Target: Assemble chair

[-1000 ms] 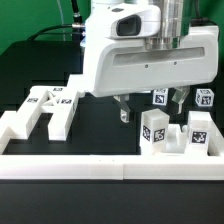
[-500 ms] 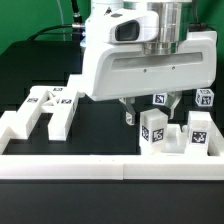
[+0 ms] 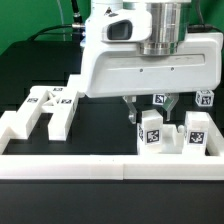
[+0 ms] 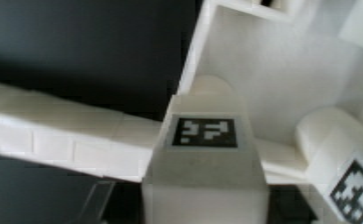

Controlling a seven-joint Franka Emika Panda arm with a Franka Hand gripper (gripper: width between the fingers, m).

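**Two fingers around a tagged chair block**

Two fingers of the gripper [image 3: 157, 110] stand apart, most likely holding a tagged block. One finger [image 3: 133, 113] hangs on either side of the upright tagged block [image 3: 151, 131] of the chair. The block's top sits in the gap between the jaws and slightly above the tips. Both fingers most likely touch it.

The wrist view shows the same piece as a white bar with a square tag [image 4: 204, 133] facing the camera. It runs straight down the middle of the gap, with dark finger edges just visible on both sides.

Just outside the jaws, on the exterior view's right, a second tagged block [image 3: 197, 129] stands close beside the first. Both appear to rise from the same low white base. Behind the jaws, two more tagged pieces [image 3: 160, 100] [image 3: 206, 98] peek out past the fingers.

Well clear of the jaws, on the exterior view's left, the H-shaped piece [image 3: 47, 110] lies flat on the black table [image 3: 100, 128], tags upward. The long low border wall [image 3: 100, 166] runs across in front of everything.
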